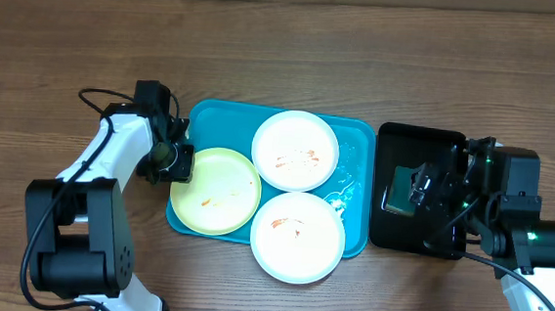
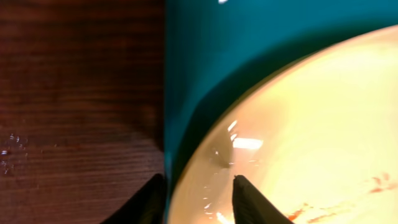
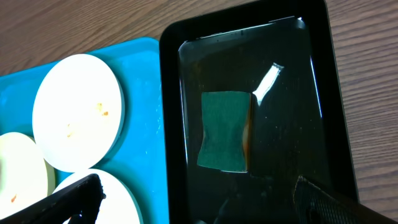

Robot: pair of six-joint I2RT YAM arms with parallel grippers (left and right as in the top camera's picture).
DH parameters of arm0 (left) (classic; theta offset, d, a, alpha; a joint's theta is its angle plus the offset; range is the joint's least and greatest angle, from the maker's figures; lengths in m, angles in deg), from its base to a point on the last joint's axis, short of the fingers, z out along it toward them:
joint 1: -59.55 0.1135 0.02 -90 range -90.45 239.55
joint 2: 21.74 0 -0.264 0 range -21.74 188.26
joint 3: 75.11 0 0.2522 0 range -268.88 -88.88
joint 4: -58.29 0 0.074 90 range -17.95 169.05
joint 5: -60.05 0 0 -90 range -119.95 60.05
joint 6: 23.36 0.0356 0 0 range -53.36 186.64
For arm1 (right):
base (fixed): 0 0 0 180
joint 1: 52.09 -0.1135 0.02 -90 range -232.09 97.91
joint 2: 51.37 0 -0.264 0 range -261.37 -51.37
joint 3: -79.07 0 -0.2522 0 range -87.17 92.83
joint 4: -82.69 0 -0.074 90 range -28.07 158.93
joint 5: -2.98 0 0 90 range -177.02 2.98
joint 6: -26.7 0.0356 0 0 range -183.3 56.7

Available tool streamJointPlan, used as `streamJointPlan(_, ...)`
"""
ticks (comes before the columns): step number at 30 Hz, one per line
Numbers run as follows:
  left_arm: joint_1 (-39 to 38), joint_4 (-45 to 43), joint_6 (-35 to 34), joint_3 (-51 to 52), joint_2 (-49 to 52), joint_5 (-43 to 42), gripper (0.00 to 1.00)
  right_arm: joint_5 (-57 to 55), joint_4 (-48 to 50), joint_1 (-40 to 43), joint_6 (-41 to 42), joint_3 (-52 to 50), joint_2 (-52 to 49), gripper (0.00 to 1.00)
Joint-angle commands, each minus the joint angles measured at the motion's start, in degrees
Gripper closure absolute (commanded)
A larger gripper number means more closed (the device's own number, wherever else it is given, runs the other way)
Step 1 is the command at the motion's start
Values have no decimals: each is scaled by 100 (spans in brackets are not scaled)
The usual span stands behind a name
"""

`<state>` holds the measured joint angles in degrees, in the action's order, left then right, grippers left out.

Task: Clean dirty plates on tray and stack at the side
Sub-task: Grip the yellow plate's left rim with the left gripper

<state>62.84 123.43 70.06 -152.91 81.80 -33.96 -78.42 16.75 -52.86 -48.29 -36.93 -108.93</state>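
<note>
1. On the turquoise tray point(image 1: 357, 140), left near corner: pale yellow-green plate point(image 1: 214, 192), faint red smears.
2. Left gripper point(image 1: 183, 164): jaws astride its left rim; whether pinching, cannot tell.
3. Right gripper point(image 3: 196, 202): spread wide over black tray point(image 3: 292, 74).

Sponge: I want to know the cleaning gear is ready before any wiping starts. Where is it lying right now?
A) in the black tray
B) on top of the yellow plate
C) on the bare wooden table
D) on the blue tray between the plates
A: the green sponge lies flat inside the black tray, beside the blue tray and not on it.
</note>
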Motion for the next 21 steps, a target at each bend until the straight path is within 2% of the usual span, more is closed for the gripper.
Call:
streamJointPlan(1,-37,44,46,-11,92,24,71,9,0,15,46,181,22,0)
streamJointPlan(4,-33,79,42,-24,90,186,94,9,-13,15,46,181,22,0)
streamJointPlan(5,-31,92,22,-24,90,271,96,9,-17,15,46,181,22,0)
streamJointPlan(12,-31,219,-125,-28,90,769,96,9,-22,15,46,181,22,0)
streamJointPlan(21,-24,426,-520,-511,9,837,96,7,-22,15,44,181,22,0)
